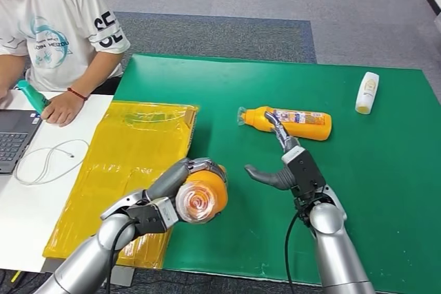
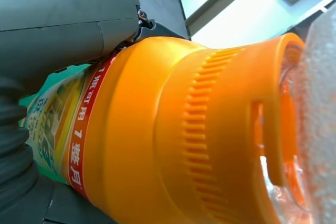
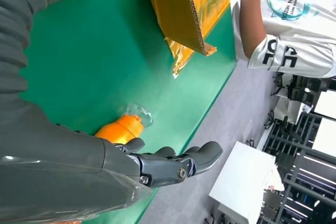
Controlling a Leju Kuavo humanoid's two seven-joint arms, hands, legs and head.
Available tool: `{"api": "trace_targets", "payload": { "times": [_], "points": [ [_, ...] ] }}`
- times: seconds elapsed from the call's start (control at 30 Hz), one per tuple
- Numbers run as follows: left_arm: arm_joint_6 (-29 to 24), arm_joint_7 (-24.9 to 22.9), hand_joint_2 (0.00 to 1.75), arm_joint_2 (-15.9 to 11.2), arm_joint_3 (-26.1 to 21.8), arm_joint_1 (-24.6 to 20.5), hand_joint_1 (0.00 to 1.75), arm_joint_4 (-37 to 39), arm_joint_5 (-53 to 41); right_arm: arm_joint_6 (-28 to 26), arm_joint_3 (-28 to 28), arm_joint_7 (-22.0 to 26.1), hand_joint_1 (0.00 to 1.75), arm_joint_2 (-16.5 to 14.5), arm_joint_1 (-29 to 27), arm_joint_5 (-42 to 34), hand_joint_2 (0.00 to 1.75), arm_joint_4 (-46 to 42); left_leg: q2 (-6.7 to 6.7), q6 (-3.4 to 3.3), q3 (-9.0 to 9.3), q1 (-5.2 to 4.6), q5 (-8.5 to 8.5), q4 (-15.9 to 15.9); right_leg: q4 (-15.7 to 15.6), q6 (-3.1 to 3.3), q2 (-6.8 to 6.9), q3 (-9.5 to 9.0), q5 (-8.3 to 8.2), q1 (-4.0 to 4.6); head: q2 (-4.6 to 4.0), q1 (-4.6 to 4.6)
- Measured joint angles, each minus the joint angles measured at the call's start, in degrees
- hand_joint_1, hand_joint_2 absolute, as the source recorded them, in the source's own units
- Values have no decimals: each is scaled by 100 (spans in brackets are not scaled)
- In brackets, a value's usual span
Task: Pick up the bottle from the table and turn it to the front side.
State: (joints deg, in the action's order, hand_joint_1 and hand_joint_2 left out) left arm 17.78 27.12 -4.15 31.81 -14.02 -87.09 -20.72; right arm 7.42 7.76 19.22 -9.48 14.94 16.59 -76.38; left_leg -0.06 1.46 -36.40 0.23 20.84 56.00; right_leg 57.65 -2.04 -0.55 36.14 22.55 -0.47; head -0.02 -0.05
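Left hand (image 1: 171,201) is gripping an orange bottle (image 1: 202,194) off the green table (image 1: 384,170), capped end pointing toward the head camera, probably mid-rotation so the label comes round to the front. Right hand (image 1: 278,160) is holding nothing, fingers spread, hovering over a second orange bottle (image 1: 291,123) lying flat, likely lining up for a grasp. White bottle (image 1: 367,92) is lying well apart near the far edge.
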Motion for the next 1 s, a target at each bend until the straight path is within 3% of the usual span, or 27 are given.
{"api": "trace_targets", "payload": {
  "times": [0.17,0.33,0.67,0.83,1.0],
  "points": [
    [176,-123,175,-94,181,-182,175,93,192,19,-61,72,0,4,82,-25,175,61,0,0,0,0,0,0,0,0,0,0,0,0,1,1],
    [879,-362,175,-320,439,-599,175,459,972,150,-99,206,0,7,298,-123,175,167,0,3,0,0,-3,0,1,3,-1,0,-4,0,1,-1],
    [2190,-749,175,-1457,1136,-2031,175,1487,2636,179,-84,317,0,7,755,-208,175,601,1,20,-3,14,-19,0,13,20,-4,10,-14,16,0,-1],
    [2356,-1001,175,-1998,1585,-2904,175,1768,2959,157,-53,359,0,6,878,-220,175,858,1,26,-8,20,-23,0,15,24,-4,14,-17,22,1,-1],
    [2328,-1234,175,-2357,1980,-3693,175,1845,3082,113,-43,388,0,6,902,-220,175,982,0,26,-10,21,-24,0,15,24,-3,15,-17,24,0,-2]
  ]
}}
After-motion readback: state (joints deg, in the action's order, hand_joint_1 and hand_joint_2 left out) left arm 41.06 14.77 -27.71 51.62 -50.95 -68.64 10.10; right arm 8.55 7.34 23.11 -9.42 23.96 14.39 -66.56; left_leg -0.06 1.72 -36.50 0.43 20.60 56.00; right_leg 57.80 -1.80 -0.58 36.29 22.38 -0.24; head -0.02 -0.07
